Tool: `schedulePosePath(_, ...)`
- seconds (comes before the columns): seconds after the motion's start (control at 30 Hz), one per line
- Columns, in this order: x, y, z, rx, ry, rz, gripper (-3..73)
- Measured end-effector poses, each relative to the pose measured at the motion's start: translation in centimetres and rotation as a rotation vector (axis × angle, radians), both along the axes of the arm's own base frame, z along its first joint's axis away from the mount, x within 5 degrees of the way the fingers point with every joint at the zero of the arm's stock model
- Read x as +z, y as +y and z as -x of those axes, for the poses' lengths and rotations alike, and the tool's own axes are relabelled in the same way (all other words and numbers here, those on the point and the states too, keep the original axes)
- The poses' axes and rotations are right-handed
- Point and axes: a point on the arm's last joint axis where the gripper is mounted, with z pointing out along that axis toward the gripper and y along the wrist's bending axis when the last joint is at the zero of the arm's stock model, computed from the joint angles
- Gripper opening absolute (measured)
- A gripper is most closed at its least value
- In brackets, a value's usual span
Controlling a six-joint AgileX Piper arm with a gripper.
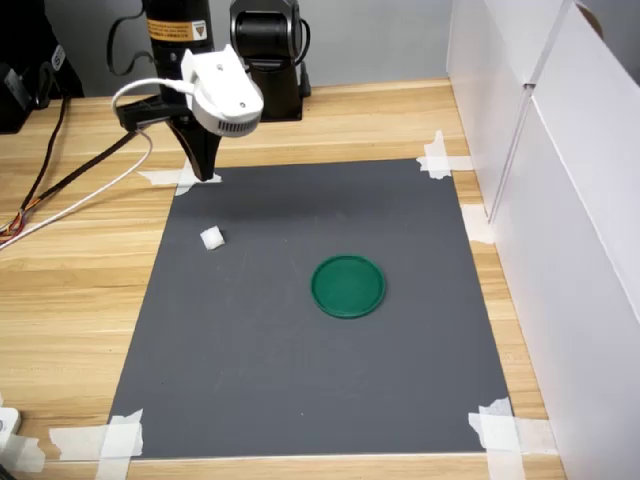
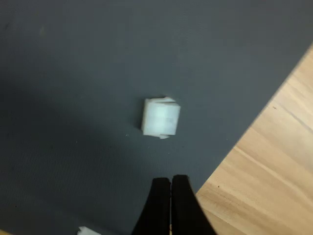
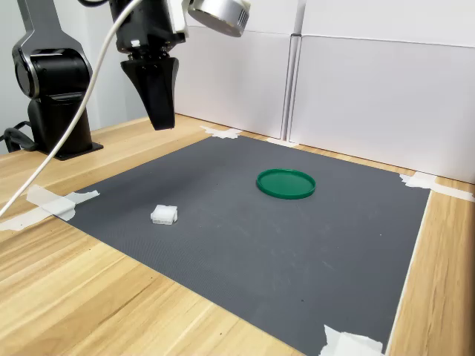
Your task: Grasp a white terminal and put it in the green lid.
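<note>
Here the white terminal (image 1: 212,238) lies alone on the dark grey mat (image 1: 300,380), close to the mat's left edge in the first exterior view and well apart from the green lid (image 1: 348,286), which sits flat near the mat's middle, to the right of the block and a little nearer the camera. In the second exterior view the terminal (image 3: 164,215) rests toward the near left of the mat, with the lid (image 3: 286,183) farther off to the right. The gripper (image 3: 159,122) hangs in the air above the mat's far-left corner, clear of the surface, so the block sits nearer than it and not beneath it. In the wrist view the terminal (image 2: 161,117) lies just ahead of the 2 black fingertips (image 2: 159,193), untouched; these are pressed together with only a thin seam between them, clenched on nothing. White tape strips (image 1: 440,160) fix the mat's corners to the wooden table (image 1: 70,300), and white panels (image 3: 371,96) stand along 1 side.
</note>
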Motion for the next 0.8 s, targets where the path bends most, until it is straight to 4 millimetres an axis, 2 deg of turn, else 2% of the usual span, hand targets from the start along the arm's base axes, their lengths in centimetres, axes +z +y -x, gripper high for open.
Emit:
schedulePosePath(0.13, -0.4, -1.3, 0.0, 0.053, 0.017, 0.010, 0.4)
schedulePosePath(0.27, -0.9, -1.8, -0.2, 0.098, 0.035, 0.007, 8.6)
schedulePosePath(0.57, -3.3, -2.2, -1.6, 0.090, 0.099, -0.016, 45.4)
schedulePosePath(0.7, -3.7, -2.3, -2.2, 0.086, 0.078, -0.007, 56.8)
schedulePosePath(0.8, -3.5, -2.4, -2.5, 0.082, 0.050, 0.000, 60.7)
